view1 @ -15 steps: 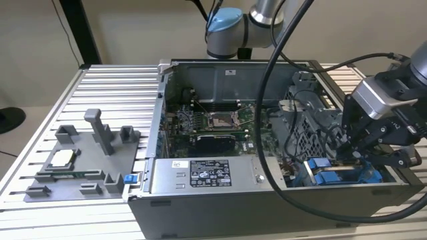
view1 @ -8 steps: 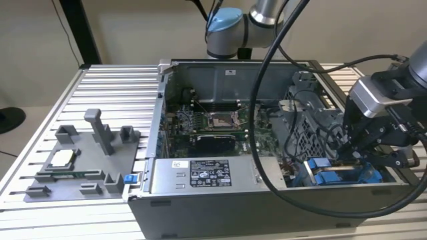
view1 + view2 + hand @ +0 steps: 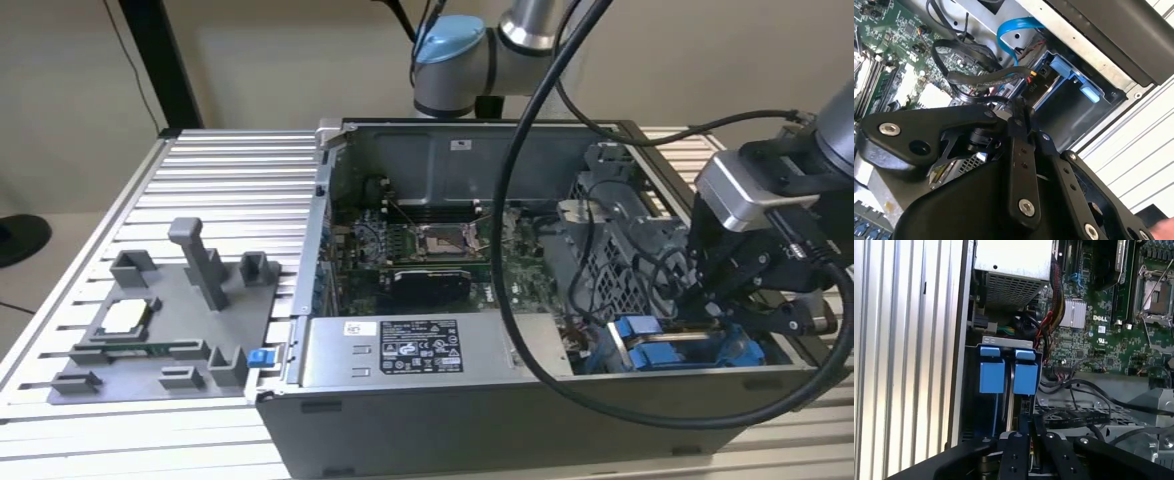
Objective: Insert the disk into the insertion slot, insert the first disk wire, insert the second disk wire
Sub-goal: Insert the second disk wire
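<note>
Disk (image 3: 1010, 390) sits in the slot (image 3: 969, 390), blue tabs showing; gripper (image 3: 705, 315) hangs just above it, claw state unclear.

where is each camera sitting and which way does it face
exterior view: off the arm, above the open computer case, looking down into it; arm and gripper at this view's right.
first wrist view: on the arm, facing the insertion slot and motherboard; gripper in front.
second wrist view: on the arm, facing the insertion slot; gripper in front.
All three share the slot.
</note>
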`<state>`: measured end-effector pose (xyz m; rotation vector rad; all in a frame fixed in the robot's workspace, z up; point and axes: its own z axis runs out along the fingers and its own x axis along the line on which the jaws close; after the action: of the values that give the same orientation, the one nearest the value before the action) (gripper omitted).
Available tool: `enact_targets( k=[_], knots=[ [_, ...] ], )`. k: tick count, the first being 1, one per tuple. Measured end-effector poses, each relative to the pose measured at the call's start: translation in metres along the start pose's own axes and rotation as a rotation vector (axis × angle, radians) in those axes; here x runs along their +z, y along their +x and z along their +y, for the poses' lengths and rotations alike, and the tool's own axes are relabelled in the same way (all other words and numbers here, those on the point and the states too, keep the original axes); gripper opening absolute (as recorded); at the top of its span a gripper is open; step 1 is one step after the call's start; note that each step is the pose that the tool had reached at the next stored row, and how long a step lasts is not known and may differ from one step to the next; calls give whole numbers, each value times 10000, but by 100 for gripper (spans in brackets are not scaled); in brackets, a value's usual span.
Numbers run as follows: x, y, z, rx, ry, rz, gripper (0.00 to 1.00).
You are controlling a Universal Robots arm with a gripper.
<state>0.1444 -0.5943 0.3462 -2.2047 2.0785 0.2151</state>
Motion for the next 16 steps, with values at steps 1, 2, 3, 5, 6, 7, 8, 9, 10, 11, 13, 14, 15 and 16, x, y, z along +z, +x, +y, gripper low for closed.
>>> enact_targets(
  k=[1, 2, 3, 5, 6, 7, 8, 9, 10, 11, 13, 14, 15, 16],
  knots=[
    [2, -3, 0, 16, 2, -1, 0],
    [5, -4, 0, 17, 3, -2, 0],
    [8, -5, 0, 20, 4, -3, 0],
    [12, -6, -1, 20, 8, -1, 0],
    [16, -7, -1, 21, 12, 2, 0],
    [18, -7, -1, 21, 15, 3, 0],
    [20, -7, -2, 21, 18, 4, 0],
    [22, -7, -2, 20, 21, 5, 0],
    [24, -6, -2, 21, 24, 4, 0],
    [26, -6, -3, 21, 26, 4, 0],
    [31, -5, -6, 24, 30, 3, 0],
    [32, -5, -8, 25, 31, 4, 0],
    [34, -4, -10, 27, 33, 4, 0],
    [36, -3, -11, 28, 35, 4, 0]
  ],
)
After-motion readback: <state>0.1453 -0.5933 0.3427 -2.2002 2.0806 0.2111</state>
